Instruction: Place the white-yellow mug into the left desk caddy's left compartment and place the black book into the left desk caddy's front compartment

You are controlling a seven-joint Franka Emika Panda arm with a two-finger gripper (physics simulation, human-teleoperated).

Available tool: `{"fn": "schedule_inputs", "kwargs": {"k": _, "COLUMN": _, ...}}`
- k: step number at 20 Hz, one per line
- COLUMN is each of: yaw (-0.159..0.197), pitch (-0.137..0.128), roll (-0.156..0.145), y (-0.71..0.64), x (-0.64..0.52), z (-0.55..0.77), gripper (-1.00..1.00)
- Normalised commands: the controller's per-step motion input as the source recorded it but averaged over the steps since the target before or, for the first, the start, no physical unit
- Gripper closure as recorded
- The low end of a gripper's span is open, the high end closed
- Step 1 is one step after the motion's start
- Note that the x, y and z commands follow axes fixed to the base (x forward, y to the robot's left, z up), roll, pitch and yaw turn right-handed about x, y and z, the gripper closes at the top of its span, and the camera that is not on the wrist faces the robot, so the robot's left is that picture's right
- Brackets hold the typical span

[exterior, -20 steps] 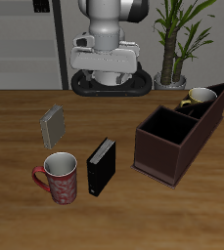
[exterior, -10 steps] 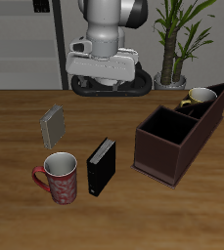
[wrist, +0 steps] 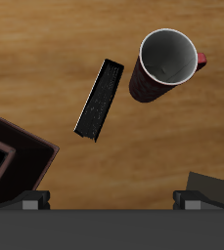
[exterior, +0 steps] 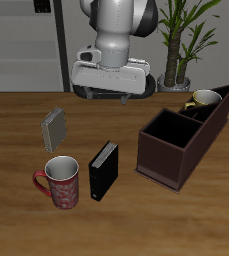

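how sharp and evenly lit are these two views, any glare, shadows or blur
Exterior view: crisp, flat simulator light, only soft shadows beside the upright black book and the dark maroon desk caddy; no glare or blur. Wrist view: sharp too, the red patterned mug looks stretched toward the frame's edge, and the gripper's dark body cuts off one edge.

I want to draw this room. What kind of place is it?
Probably a study or office, as a computer-made scene. A wooden table holds a black book, a grey book and a desk caddy, with a potted plant behind.
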Motion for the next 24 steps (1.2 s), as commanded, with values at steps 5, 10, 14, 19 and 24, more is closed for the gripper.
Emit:
{"fn": "schedule_inputs", "kwargs": {"k": 5, "yaw": 0.009, "pitch": 0.006, "roll": 0.037, "y": 0.14, "x": 0.26, "z": -0.07, "gripper": -1.00}}
{"fn": "schedule_inputs", "kwargs": {"k": 10, "yaw": -0.035, "pitch": -0.019, "roll": -0.006, "y": -0.01, "x": 0.38, "z": -0.01, "gripper": -1.00}}
{"fn": "schedule_inputs", "kwargs": {"k": 14, "yaw": -0.061, "pitch": -0.018, "roll": 0.013, "y": 0.01, "x": 0.20, "z": -0.08, "gripper": -1.00}}
{"fn": "schedule_inputs", "kwargs": {"k": 19, "yaw": -0.024, "pitch": -0.014, "roll": -0.011, "y": -0.02, "x": 0.18, "z": -0.12, "gripper": -1.00}}
{"fn": "schedule_inputs", "kwargs": {"k": 24, "yaw": -0.035, "pitch": -0.019, "roll": 0.000, "y": -0.04, "x": 0.15, "z": -0.21, "gripper": -1.00}}
